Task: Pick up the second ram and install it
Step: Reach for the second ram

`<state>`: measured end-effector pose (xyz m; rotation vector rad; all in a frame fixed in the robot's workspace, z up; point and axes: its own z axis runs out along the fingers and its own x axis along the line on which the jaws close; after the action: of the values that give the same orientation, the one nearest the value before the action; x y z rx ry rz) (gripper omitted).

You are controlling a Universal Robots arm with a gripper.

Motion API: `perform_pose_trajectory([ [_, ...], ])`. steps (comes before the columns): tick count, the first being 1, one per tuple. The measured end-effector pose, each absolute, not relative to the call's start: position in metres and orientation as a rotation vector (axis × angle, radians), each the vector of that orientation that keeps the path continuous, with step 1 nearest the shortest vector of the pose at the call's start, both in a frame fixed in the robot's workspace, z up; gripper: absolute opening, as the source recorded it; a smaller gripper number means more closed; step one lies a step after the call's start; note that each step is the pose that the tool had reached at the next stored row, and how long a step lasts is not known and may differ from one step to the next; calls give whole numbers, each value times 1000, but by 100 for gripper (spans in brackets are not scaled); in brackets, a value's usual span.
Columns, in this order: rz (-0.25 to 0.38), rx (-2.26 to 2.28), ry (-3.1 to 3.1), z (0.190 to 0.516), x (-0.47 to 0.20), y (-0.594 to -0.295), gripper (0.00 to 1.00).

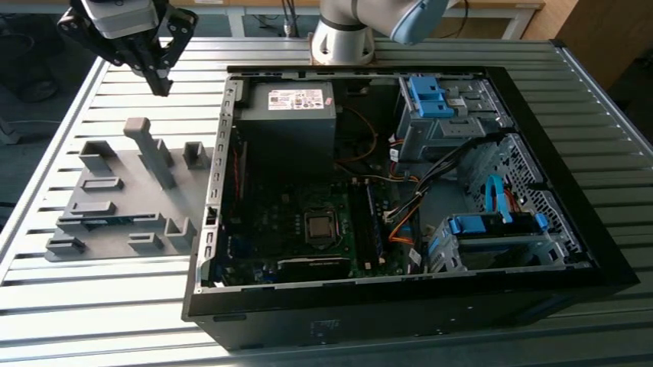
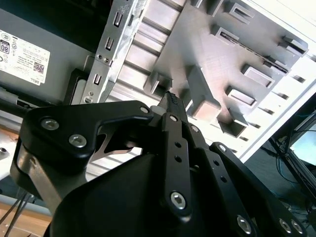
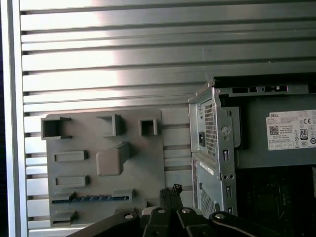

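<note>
Ram strip (image 3: 91,198) sits in a long slot by one edge of the grey fixture (image 3: 143,163), lengthwise along that edge, below the raised gripper (image 1: 160,90), which is closed and empty.

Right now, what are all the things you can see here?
table: one, silver, under everything.
computer case: one, black, open, on the table.
power supply: one, grey, inside the case.
drive cages: two, blue-topped, inside the case on the exterior view's right.
fixture plate: one, grey, beside the case on the exterior view's left.
second ram: one, blue-green, in a fixture plate slot.
arm: one, silver and blue, behind the case.
gripper: one, black, shut, empty, near the fixture plate.
</note>
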<state>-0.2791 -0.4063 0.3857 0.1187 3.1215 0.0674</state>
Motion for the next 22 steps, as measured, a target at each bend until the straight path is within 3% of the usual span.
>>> perform_pose_trajectory([
  [22,67,119,3122,386,-298,-406,11],
])
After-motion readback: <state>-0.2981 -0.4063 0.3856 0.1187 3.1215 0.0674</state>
